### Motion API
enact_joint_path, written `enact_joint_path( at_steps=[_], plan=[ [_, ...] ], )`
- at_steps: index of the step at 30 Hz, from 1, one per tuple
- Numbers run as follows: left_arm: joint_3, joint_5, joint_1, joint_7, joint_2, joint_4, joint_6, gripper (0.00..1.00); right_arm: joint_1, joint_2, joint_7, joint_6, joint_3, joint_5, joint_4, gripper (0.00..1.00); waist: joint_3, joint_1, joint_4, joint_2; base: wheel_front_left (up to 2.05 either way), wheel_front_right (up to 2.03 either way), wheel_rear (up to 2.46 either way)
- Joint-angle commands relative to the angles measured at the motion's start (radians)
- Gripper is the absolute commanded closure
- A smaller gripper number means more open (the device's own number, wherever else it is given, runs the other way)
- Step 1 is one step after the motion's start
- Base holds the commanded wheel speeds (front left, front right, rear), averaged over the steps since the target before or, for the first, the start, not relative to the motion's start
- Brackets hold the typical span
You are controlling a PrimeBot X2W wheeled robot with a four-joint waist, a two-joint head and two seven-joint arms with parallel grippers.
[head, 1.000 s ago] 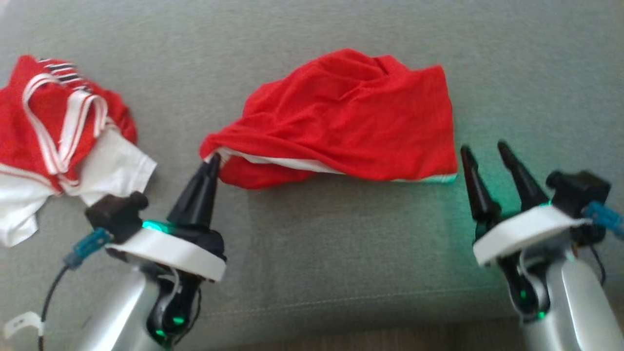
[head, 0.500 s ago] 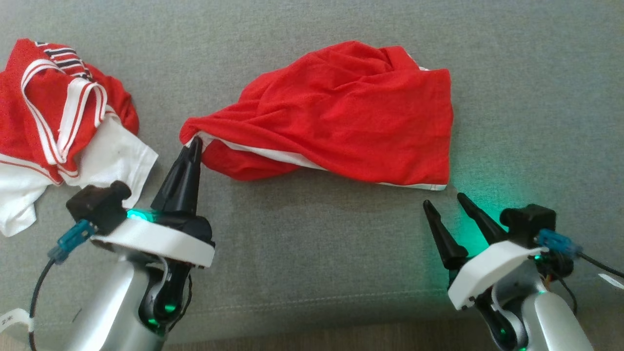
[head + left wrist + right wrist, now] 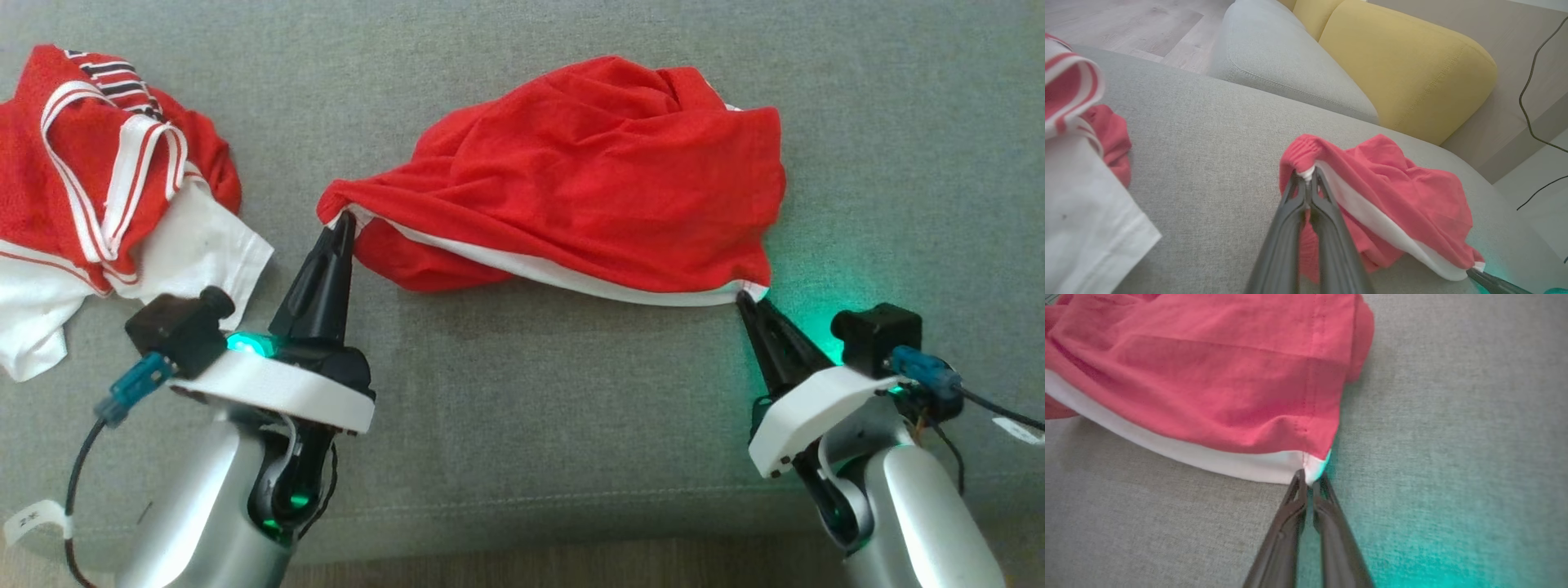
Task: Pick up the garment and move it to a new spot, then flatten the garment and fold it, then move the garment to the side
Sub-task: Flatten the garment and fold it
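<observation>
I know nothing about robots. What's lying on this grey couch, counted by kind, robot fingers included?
Plain red garment: 1
Red-and-white clothing heap: 1 (cannot tell if it is several pieces)
Pairs of robot fingers: 2, the left fingers and right fingers, each pinching the red garment's white hem
Total: 4

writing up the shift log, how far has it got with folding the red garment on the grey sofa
Early. Done: both corners gripped, the left gripper and right gripper shut on the white-hemmed edge of the crumpled red cloth garment. In hand: the pickup. Left: moving, flattening, folding, setting aside.
</observation>
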Motion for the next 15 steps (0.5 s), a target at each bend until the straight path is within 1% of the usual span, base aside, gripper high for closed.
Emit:
enact_joint_path(
  at_steps=[1, 4, 7, 10, 12, 15],
  plan=[
    [0.044, 0.012, -0.034, -0.005, 0.013, -0.023, -0.007, 1.00, 0.007, 0.002, 0.016, 0.000, 0.021, -0.014, -0.006, 1.00, -0.001, 0.0000, 0.001, 0.0000, 0.00, 0.00, 0.00],
    [0.050, 0.014, -0.031, -0.005, 0.011, -0.017, -0.010, 1.00, 0.026, 0.002, 0.023, 0.000, 0.009, 0.008, -0.031, 1.00, -0.016, 0.0000, -0.005, 0.0000, 0.00, 0.00, 0.00],
    [0.056, 0.012, -0.019, -0.005, 0.019, -0.025, -0.016, 1.00, 0.050, 0.002, 0.030, 0.000, -0.006, 0.117, -0.110, 1.00, -0.047, 0.0000, -0.021, 0.0000, 0.00, 0.00, 0.00],
    [0.054, 0.004, -0.009, 0.012, 0.043, -0.059, -0.024, 1.00, 0.057, -0.002, 0.055, 0.000, -0.036, 0.217, -0.237, 1.00, -0.085, 0.0000, -0.047, 0.0000, 0.00, 0.00, 0.00],
    [0.050, -0.018, -0.005, 0.053, 0.064, -0.099, -0.032, 1.00, 0.043, -0.015, 0.079, 0.000, -0.060, 0.265, -0.327, 1.00, -0.114, 0.0000, -0.065, 0.0000, 0.00, 0.00, 0.00],
    [0.048, -0.063, -0.016, 0.142, 0.110, -0.188, -0.041, 1.00, -0.007, -0.034, 0.119, 0.000, -0.094, 0.324, -0.435, 1.00, -0.155, 0.0000, -0.091, 0.0000, 0.00, 0.00, 0.00]
  ],
)
